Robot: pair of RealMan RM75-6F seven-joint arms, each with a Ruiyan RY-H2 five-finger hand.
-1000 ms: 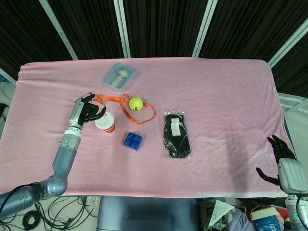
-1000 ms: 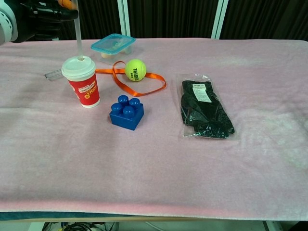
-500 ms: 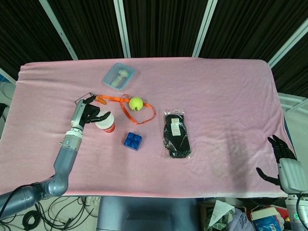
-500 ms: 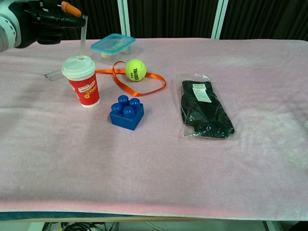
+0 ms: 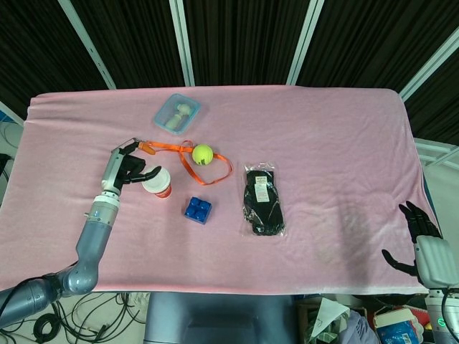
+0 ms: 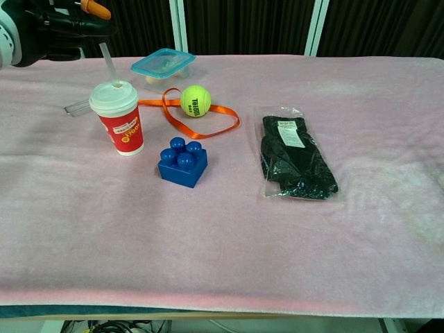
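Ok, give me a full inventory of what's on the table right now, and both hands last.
Paper cup: one, red with white lid, left side.
Straw: one, clear, standing tilted in the cup's lid.
Toy brick: one, blue, right of the cup.
Tennis ball: one, yellow-green, beyond the brick.
Ribbon: one, orange, looped by the ball.
Food box: one, clear with blue lid, far side.
Bagged gloves: one pack, black, centre-right.
Tablecloth: one, pink.
Left robot hand: above the cup, at the straw's top.
Right robot hand: off the table's right corner, holding nothing.
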